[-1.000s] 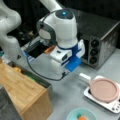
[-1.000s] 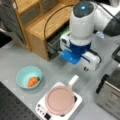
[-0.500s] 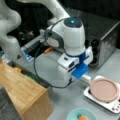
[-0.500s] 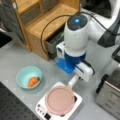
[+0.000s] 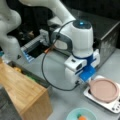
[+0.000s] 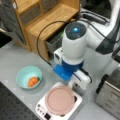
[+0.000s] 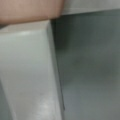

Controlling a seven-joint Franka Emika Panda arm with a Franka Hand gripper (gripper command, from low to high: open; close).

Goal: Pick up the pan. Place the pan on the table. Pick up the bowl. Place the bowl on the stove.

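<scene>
We see the pan point(image 6: 60, 100) sitting flat on the stove point(image 6: 76, 105), its short white handle point(image 7: 30, 72) running lengthwise up the wrist view toward the pink rim at twelve o'clock. The gripper point(image 5: 83, 80) hangs right at the pan's nine o'clock edge in a front view; we cannot tell how wide its jaws stand. The bowl point(image 6: 28, 77), holding an orange lump point(image 6: 33, 81), rests on the counter point(image 6: 15, 57), at ten o'clock of the stove.
</scene>
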